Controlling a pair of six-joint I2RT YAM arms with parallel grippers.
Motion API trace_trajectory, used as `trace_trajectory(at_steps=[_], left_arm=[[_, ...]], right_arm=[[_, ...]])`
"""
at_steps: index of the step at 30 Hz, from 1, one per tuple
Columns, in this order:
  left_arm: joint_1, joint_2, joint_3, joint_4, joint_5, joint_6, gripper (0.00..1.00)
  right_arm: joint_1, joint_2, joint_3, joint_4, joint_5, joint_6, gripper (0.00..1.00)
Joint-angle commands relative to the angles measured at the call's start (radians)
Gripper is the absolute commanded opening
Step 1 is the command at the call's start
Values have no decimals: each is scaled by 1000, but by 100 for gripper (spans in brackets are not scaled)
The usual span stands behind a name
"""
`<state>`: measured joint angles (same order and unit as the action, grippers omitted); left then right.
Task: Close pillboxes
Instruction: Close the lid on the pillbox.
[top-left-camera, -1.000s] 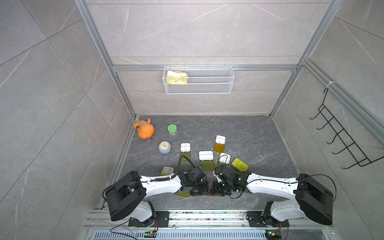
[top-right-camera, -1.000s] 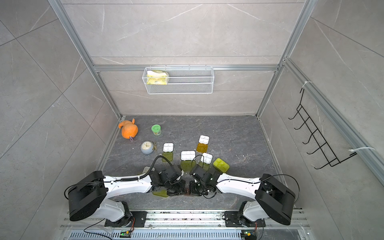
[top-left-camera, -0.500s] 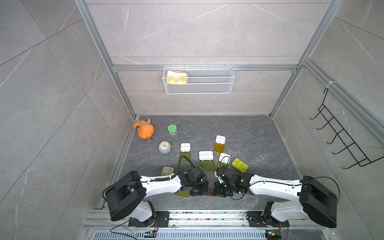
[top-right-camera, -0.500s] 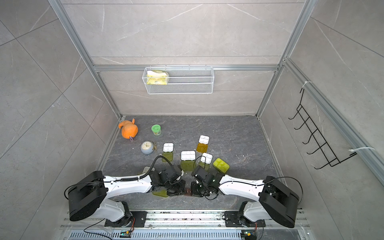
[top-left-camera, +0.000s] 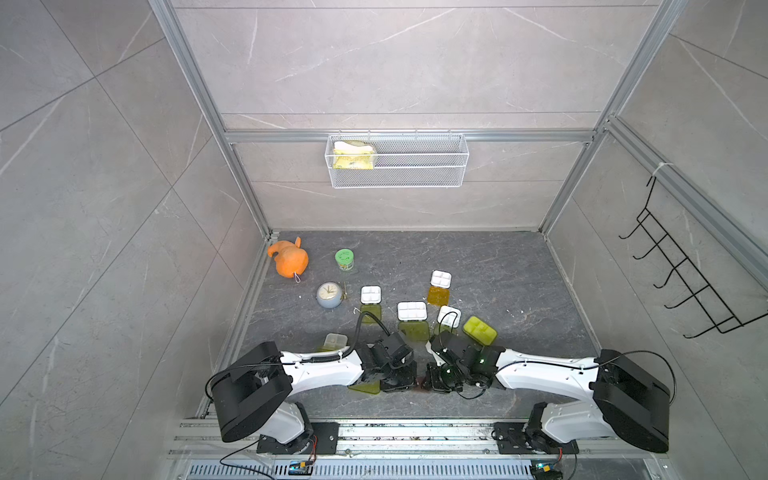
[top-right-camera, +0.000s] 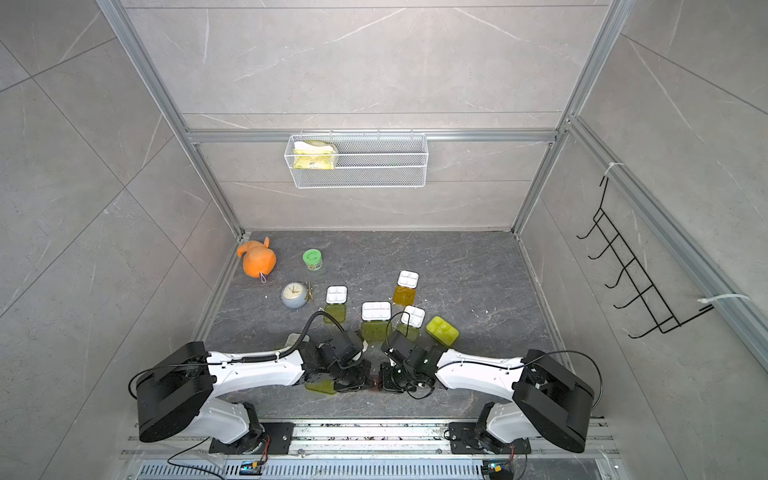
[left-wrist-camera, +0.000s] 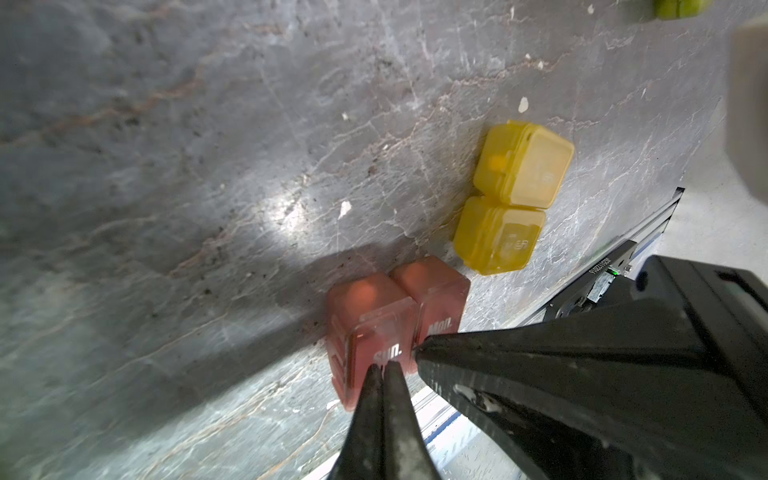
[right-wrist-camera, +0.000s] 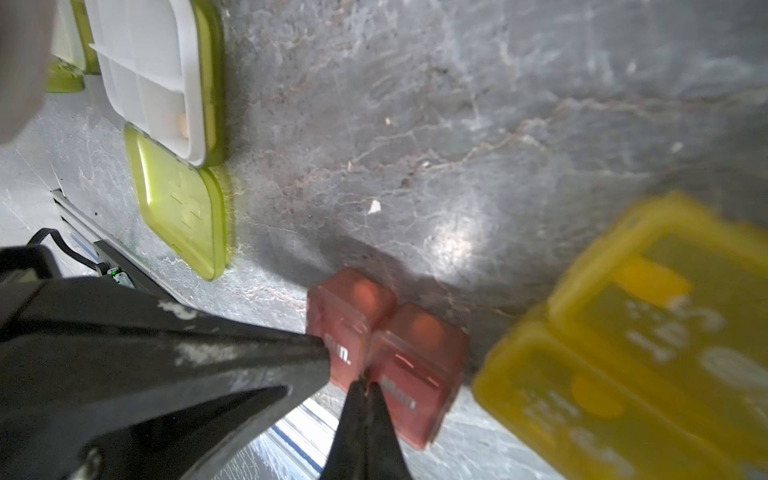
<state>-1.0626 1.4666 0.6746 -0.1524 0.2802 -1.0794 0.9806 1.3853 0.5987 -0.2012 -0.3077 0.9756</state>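
Jaws on both arms are clenched tip to tip, grasping nothing and serving as blunt pokers.

Left wrist view: the left gripper (left-wrist-camera: 384, 370) sets its point on the lid marked "Sun." of a small, translucent, two-celled plastic red-brown pillbox (left-wrist-camera: 395, 320). The right gripper (left-wrist-camera: 419, 352) touches the seam beside "Mon.". Near it, apart, lies a like two-celled amber-yellow pillbox (left-wrist-camera: 511, 199), lids down.

Right wrist view: the red-brown pillbox sits between the two tips on the grey veined stone tabletop (right-wrist-camera: 457, 104). Beyond lies one of the open pillboxes (right-wrist-camera: 153, 83), a white divided tray with its yellow-green lid flung flat. Whether the "Sun." lid is latched cannot be told.

In both top views the grippers meet near the front edge. Behind them lie several more open pillboxes and one closed yellow-green pillbox (top-left-camera: 480, 330).

To finish this lid well, one tip should probably brace the neighbouring cell. The other should then press straight down on the lid's free edge. A slanting push would likely skid or tip so light a box.

Against the top views of a second before, both wrists stand at the same spot. The trays lie unmoved, and only the right arm's posture differs slightly.
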Motion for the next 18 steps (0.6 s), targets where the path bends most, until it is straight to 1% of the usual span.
trace_trajectory(at_steps=[1, 4, 8, 10, 13, 18], left_arm=[[-5, 27, -19, -112, -27, -4, 0], [-5, 33, -6, -116, -26, 2, 0], [-3, 37, 45, -150, -29, 30, 0], [-2, 31, 82, -184, -40, 49, 7], [6, 15, 137, -237, -57, 75, 11], [27, -23, 189, -310, -72, 95, 14]], right_arm=[[5, 47, -68, -156, 82, -6, 0], [5, 29, -42, -171, 82, -19, 0], [3, -33, 25, -197, 88, -65, 0], [2, -62, 70, -219, 93, -91, 0], [-3, -88, 138, -250, 96, -137, 0], [-18, -94, 217, -297, 94, -179, 0]])
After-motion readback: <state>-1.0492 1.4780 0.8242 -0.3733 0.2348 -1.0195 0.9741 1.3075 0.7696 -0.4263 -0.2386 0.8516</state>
